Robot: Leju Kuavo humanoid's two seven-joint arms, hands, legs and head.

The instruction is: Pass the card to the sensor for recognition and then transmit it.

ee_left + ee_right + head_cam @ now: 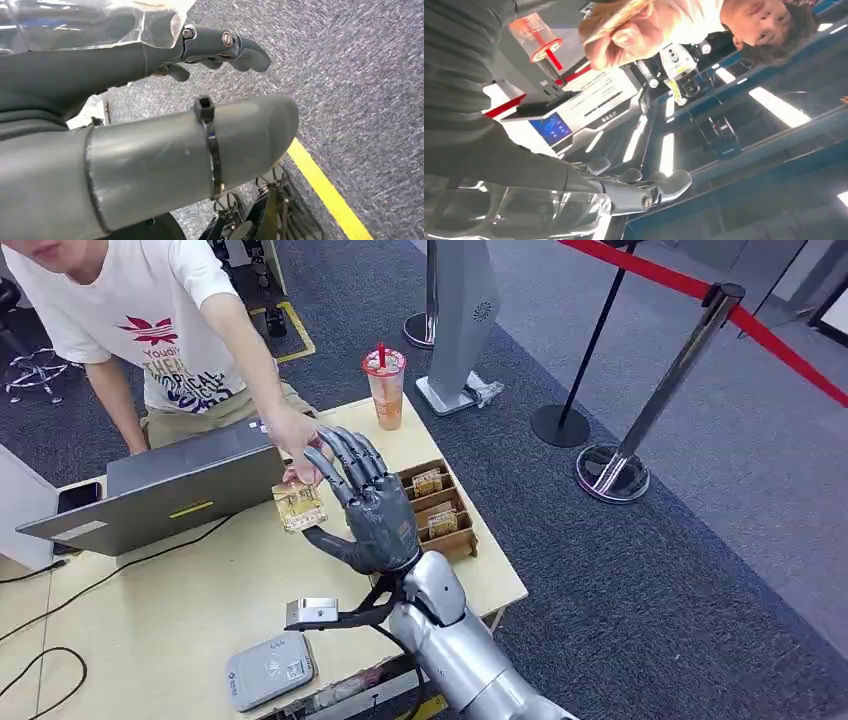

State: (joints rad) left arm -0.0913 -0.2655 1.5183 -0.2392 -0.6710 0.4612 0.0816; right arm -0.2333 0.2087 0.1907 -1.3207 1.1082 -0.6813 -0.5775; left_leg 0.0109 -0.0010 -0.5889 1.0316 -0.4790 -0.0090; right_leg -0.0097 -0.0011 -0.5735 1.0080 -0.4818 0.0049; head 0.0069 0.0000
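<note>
Card [298,506] sits over the table at 9 o'clock from the right hand [370,505], its top edge pinched by a person's hand [290,435] reaching in from 11 o'clock. Right hand is raised, palm toward the card, fingers long and fanned, thumb stretched toward the card's lower corner; touching or just short of it, I cannot tell. Right wrist view agrees: fingers straight with nothing between them, and the card is in the person's grip. So I judge the hand wide and not holding. Left hand [150,155] hangs over carpet, loosely apart, holding nothing. Sensor [270,670], a flat grey box, lies at 7 o'clock from the right hand, near the table's front edge. Tray [470,540] of spare cards is just beside it at 3 o'clock, laptop [180,490] at 9 o'clock beyond the card, and cup [385,385] at 12 o'clock. Main risk is a mistimed handover: if the person lets go with the fingers this wide, the thin card slips flat onto the table, where it is hard to pick up. A one-sided thumb push could tilt or flick it toward the laptop. A weak edge pinch could let it twist on the way to the sensor, so the face reads badly. The forearm could brush the tray.
</note>
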